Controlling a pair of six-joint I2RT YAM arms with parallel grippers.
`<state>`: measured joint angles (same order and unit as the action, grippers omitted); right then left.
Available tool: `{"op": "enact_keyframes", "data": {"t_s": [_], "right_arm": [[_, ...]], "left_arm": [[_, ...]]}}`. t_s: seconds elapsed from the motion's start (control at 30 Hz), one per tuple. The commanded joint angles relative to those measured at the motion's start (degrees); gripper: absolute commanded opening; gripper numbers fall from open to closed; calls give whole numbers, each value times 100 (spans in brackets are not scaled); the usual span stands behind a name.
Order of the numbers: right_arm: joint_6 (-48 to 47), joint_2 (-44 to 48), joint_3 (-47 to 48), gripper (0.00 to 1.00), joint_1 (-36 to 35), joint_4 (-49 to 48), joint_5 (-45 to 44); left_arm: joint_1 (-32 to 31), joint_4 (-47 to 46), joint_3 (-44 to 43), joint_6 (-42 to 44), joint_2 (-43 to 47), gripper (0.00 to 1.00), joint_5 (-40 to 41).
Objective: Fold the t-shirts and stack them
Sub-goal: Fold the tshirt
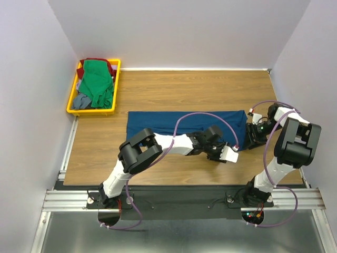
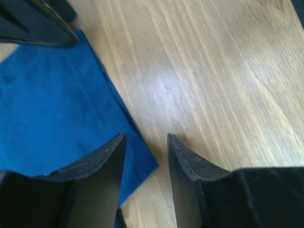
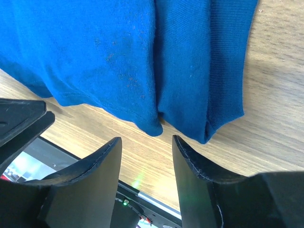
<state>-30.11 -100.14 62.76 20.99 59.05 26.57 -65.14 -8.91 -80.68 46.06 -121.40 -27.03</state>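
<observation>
The navy-blue t-shirt [image 1: 179, 124] lies folded into a long strip across the middle of the table. My left gripper [image 1: 225, 153] is open and empty just over the strip's near right corner; in the left wrist view [image 2: 146, 137] the cloth's corner [image 2: 57, 109] lies under the left finger. My right gripper [image 1: 254, 135] is open and empty at the strip's right end; in the right wrist view [image 3: 146, 138] the folded edges [image 3: 118, 52] hang just beyond the fingertips. The green shirt [image 1: 97, 84], dark red shirt [image 1: 98, 61] and grey-blue shirt [image 1: 81, 100] lie in a heap.
A yellow plastic tray [image 1: 70, 103] at the table's far left holds the heaped shirts. Walls close in the left, back and right sides. The right gripper's fingers [image 2: 33, 23] show at the top left of the left wrist view. The table's near edge [image 3: 142, 194] is close.
</observation>
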Motion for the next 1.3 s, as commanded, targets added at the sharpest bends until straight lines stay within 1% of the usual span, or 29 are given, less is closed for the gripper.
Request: {"op": "enact_keyframes", "data": {"t_s": [0.0, 0.1, 0.2, 0.23, 0.3, 0.37, 0.4, 0.43, 0.47, 0.5, 0.53, 0.57, 0.67, 0.7, 0.97, 1.03, 1.27], "right_arm": [[-39, -85, -18, 53, 28, -104, 138], [-21, -304, 43, 50, 28, -113, 305], [-21, -366, 8, 38, 28, -104, 393], [-39, -375, -1, 32, 28, -95, 428], [-57, -331, -10, 28, 28, -78, 446], [-74, -296, 8, 21, 28, -43, 533], [-74, -287, 25, 18, 28, -8, 560], [-100, -278, 26, 12, 28, 28, 577], [-109, -261, 52, 9, 28, 80, 604], [-118, -252, 69, 7, 28, 98, 613], [-144, -234, 87, 1, 28, 133, 665], [-162, -173, 139, 1, 28, 203, 692], [-188, -103, 289, 1, 28, 309, 841], [-197, -85, 420, 1, 28, 388, 946], [-320, -111, 1219, 0, 28, 818, 1587], [-285, -155, 1404, 1, 28, 872, 1711], [57, -840, 2441, 0, -51, 767, 2159]], "left_arm": [[72, 170, 141, 70, 275, 51, -110], [125, 284, 123, 96, 249, 51, -154], [151, 416, 53, 131, 170, 49, -154], [169, 451, 27, 131, 135, 48, -163], [177, 477, 9, 131, 91, 46, -171], [169, 486, -9, 113, 47, 45, -163], [177, 504, -17, 122, 21, 43, -163], [178, 530, -52, 131, -32, 36, -154], [178, 556, -79, 114, -85, 31, -136], [186, 591, -122, 96, -85, 27, -145], [221, 653, -193, 87, -129, 23, -145], [248, 671, -237, 52, -120, 17, -171], [344, 715, -351, -89, -85, 7, -206], [371, 750, -412, -106, -33, 0, -250], [678, 785, -588, -273, 503, 0, -531], [862, 785, -650, -440, 617, 0, -654], [1512, 733, -1195, -827, 627, 0, -910]]}}
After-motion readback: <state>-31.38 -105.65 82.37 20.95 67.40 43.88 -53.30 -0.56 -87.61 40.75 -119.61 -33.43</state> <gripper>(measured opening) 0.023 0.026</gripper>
